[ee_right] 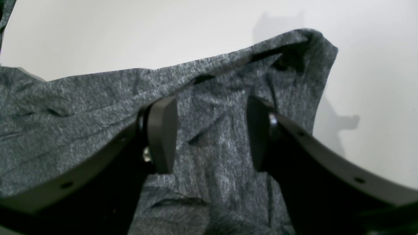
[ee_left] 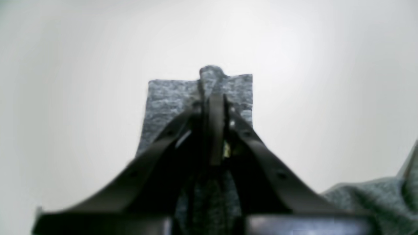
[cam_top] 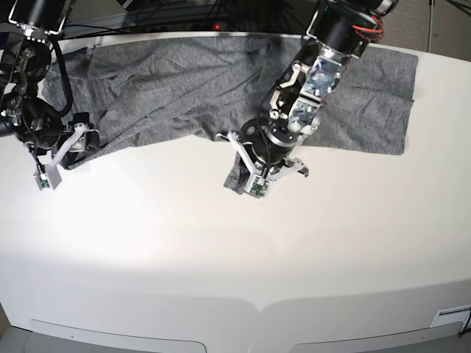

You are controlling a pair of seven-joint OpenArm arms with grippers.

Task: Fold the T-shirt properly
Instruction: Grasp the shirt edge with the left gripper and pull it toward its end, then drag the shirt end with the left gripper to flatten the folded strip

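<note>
The heather-grey T-shirt [cam_top: 184, 81] lies spread across the back of the white table [cam_top: 221, 265]. My left gripper [cam_top: 241, 170] is at the shirt's front edge near the middle. In the left wrist view it [ee_left: 215, 101] is shut on a fold of the grey cloth [ee_left: 169, 98], which sticks out past the fingertips. My right gripper [cam_top: 72, 147] is at the shirt's left front corner. In the right wrist view it [ee_right: 210, 130] is open, with one finger [ee_right: 161, 133] on each side above the wrinkled cloth [ee_right: 81, 107], gripping nothing.
The table's curved front edge [cam_top: 257, 305] runs along the bottom of the base view. Dark cables and stands [cam_top: 221, 11] are behind the table's far edge. Both arms reach in from the back.
</note>
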